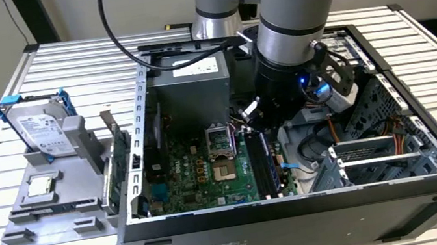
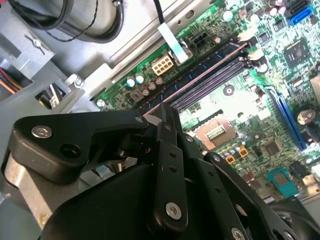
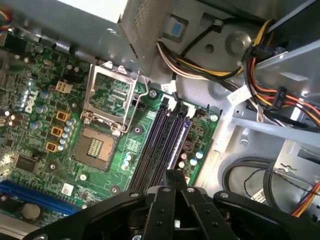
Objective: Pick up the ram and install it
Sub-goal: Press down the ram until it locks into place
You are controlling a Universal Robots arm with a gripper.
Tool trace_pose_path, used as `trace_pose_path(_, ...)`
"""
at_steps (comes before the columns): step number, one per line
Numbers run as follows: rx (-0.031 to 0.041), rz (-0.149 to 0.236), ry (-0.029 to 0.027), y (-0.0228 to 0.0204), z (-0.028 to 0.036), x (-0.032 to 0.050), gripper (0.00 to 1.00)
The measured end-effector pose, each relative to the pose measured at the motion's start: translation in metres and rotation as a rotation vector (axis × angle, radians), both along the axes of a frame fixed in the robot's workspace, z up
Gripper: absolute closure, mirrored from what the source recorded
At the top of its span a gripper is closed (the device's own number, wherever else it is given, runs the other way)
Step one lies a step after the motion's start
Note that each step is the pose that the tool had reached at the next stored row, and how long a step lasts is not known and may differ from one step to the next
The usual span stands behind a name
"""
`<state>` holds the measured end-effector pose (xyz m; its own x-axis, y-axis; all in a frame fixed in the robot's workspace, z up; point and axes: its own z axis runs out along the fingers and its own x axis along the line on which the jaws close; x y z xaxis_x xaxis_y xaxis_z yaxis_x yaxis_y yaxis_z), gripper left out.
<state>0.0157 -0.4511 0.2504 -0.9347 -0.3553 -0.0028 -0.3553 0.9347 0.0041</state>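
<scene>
The ram [image 1: 262, 165] is a dark bluish stick standing on edge in one of the black motherboard slots [image 3: 156, 145], inside the open computer case [image 1: 302, 204]. In both wrist views it runs from my fingertips away along the slot [image 2: 205, 72] [image 3: 182, 136]. My gripper [image 1: 257, 128] is down inside the case over the stick's far end. Its black fingers [image 3: 175, 176] are shut together, tips at the ram's top edge [image 2: 167, 111]. Whether they press on it or pinch it I cannot tell.
The empty CPU socket [image 3: 112, 100] lies beside the slots. Coloured cable bundles [image 3: 270, 95] and a drive cage [image 1: 382, 156] crowd the other side. Outside the case, a grey holder [image 1: 57, 214] carries a hard drive in a blue frame [image 1: 39, 128] and a green expansion card [image 1: 119, 161].
</scene>
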Motion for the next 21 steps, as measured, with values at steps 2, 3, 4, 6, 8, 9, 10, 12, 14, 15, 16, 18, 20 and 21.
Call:
trace_pose_path(2,0.0009,0.020,0.0000,0.0001,-0.0001,0.0000,1.00)
trace_pose_path(3,0.0010,0.030,0.0000,0.0001,-0.0001,0.0000,1.00)
trace_pose_path(4,0.0009,0.041,0.0000,0.0000,-0.0001,0.0000,1.00)
trace_pose_path(6,0.0009,0.071,0.0000,0.0000,-0.0001,0.0000,1.00)
trace_pose_path(8,0.0008,0.101,0.0000,0.0000,0.0000,0.0000,1.00)
trace_pose_path(9,0.0009,0.115,0.0000,0.0000,-0.0001,0.0000,1.00)
trace_pose_path(10,0.0008,0.128,0.0000,0.0000,-0.0001,0.0000,1.00)
trace_pose_path(12,0.0008,0.154,0.0000,0.0000,0.0000,0.0000,1.00)
trace_pose_path(14,0.0007,0.172,0.0001,0.0000,-0.0001,0.0000,1.00)
trace_pose_path(15,0.0008,0.182,0.0001,0.0000,-0.0001,0.0000,1.00)
trace_pose_path(16,0.0008,0.193,0.0001,0.0000,-0.0001,0.0000,1.00)
trace_pose_path(18,0.0008,0.217,0.0001,0.0000,-0.0002,0.0000,1.00)
trace_pose_path(20,0.0008,0.236,0.0001,0.0000,-0.0003,0.0000,1.00)
trace_pose_path(21,0.0008,0.246,0.0001,0.0000,-0.0003,0.0000,1.00)
